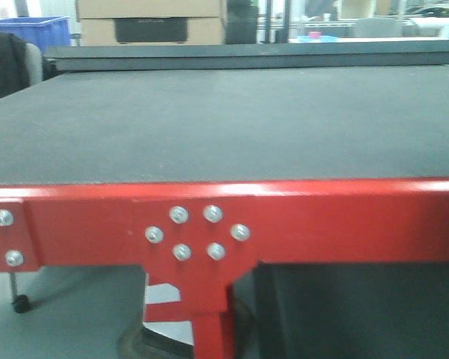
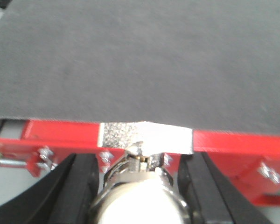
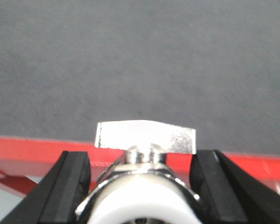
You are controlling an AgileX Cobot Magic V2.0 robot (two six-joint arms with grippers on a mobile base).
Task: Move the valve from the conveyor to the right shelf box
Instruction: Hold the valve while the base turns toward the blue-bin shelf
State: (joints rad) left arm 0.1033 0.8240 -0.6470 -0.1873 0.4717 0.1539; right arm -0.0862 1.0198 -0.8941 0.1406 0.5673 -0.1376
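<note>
The conveyor [image 1: 224, 120] is a wide dark grey belt filling the front view; no valve or gripper shows there. In the left wrist view, a metal valve [image 2: 140, 198] with a white end and a silver flat handle [image 2: 147, 137] sits between the black fingers [image 2: 81, 186] of my left gripper [image 2: 139, 163], held off the belt's [image 2: 140, 56] red edge. My right gripper [image 3: 141, 158] likewise holds a valve [image 3: 140, 196] with a silver handle [image 3: 144, 135] in front of the belt [image 3: 140, 56]. The right shelf box is out of view.
A red steel frame [image 1: 322, 221] with bolts runs under the belt's near edge, with a leg [image 1: 206, 314] going down. Behind the belt lie a dark rail [image 1: 247, 56], a blue crate [image 1: 30, 30] at back left and cardboard boxes [image 1: 150, 19].
</note>
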